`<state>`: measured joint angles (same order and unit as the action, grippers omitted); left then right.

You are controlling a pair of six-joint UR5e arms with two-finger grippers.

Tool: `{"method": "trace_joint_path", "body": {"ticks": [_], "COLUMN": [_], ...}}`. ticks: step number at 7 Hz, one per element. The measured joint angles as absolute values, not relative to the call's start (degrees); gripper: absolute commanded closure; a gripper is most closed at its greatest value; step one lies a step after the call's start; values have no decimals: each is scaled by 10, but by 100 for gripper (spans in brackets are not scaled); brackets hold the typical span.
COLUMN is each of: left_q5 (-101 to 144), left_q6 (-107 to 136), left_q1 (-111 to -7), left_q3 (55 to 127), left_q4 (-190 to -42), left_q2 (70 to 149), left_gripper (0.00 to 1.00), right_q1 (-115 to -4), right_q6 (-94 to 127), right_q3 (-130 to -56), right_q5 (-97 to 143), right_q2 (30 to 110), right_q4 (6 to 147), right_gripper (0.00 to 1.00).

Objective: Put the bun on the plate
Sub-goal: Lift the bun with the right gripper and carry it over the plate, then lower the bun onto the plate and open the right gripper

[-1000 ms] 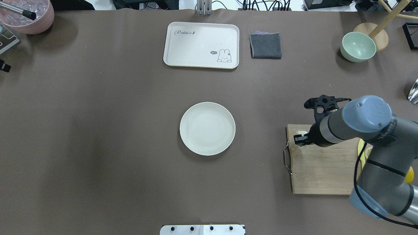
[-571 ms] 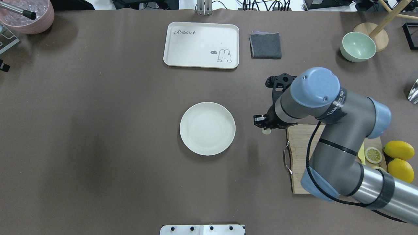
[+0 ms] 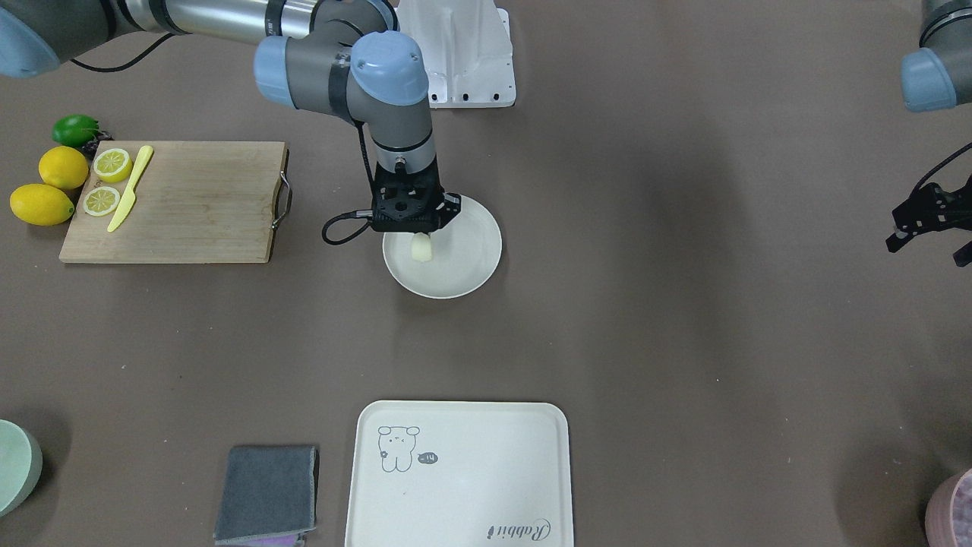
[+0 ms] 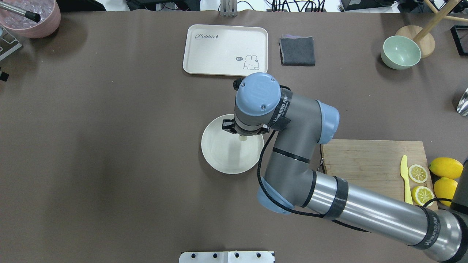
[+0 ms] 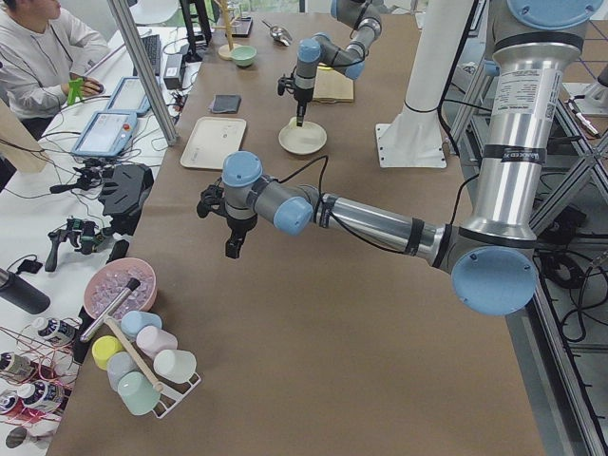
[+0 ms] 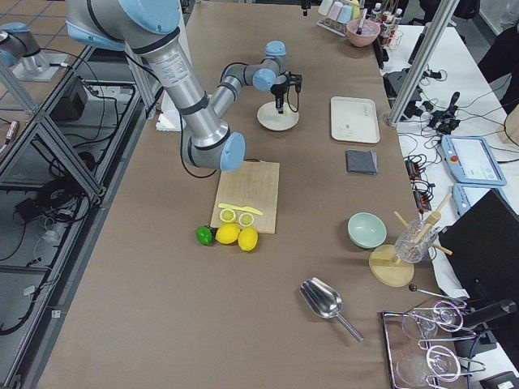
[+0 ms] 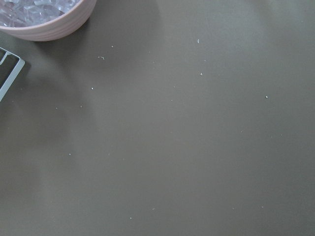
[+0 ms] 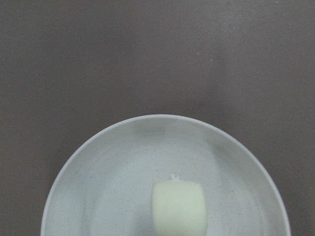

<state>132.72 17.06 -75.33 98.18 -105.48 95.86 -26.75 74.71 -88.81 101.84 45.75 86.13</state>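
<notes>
The bun (image 3: 421,248), a small pale cream lump, hangs between the fingers of my right gripper (image 3: 420,235), which is shut on it. It hangs over the round off-white plate (image 3: 474,262) in the middle of the table, on the plate's side towards the cutting board. From overhead the bun (image 4: 242,138) peeks out under the wrist above the plate (image 4: 223,157). In the right wrist view the bun (image 8: 178,206) sits over the plate's (image 8: 88,167) inside; contact cannot be told. My left gripper (image 3: 926,251) hovers far off over bare table, fingers apart and holding nothing.
A wooden cutting board (image 4: 365,175) with a yellow knife (image 4: 404,179), lemon halves (image 4: 417,173) and whole lemons (image 4: 446,167) lies at the right. A rabbit tray (image 4: 225,50), grey cloth (image 4: 297,50) and green bowl (image 4: 400,52) stand at the back, a pink bowl (image 4: 33,22) at the back left.
My right arm has swung left from the cutting board to above the plate, carrying the bun in its shut gripper. The board's lemons and knife are now uncovered.
</notes>
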Motion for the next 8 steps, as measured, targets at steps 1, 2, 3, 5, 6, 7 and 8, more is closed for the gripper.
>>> {"method": "trace_joint_path", "body": {"ticks": [1, 2, 3, 5, 6, 7, 8], "left_q5": [1328, 1328, 1328, 1328, 1328, 1328, 1328], "left_q6": [171, 172, 172, 172, 172, 171, 171], "left_q1": [-753, -753, -753, -753, -753, -753, -753], "left_q3": [981, 979, 978, 977, 977, 977, 977], "left_q4": [-1051, -1049, -1048, -1048, -1048, -1048, -1049], "left_q2": [959, 960, 960, 960, 959, 959, 959], "left_gripper": [2, 2, 2, 2, 2, 2, 2], "right_q1": [-255, -247, -241, -236, -236, -236, -239], "right_q6": [750, 751, 751, 752, 752, 752, 751], "right_q3": [-877, -873, -874, -879, -881, -883, -890], "right_q5": [1008, 1000, 995, 989, 988, 987, 988], "right_q2": [455, 456, 457, 458, 458, 459, 461], "right_q4": [849, 844, 842, 841, 841, 841, 842], "right_gripper": [1, 0, 0, 0, 0, 0, 0]}}
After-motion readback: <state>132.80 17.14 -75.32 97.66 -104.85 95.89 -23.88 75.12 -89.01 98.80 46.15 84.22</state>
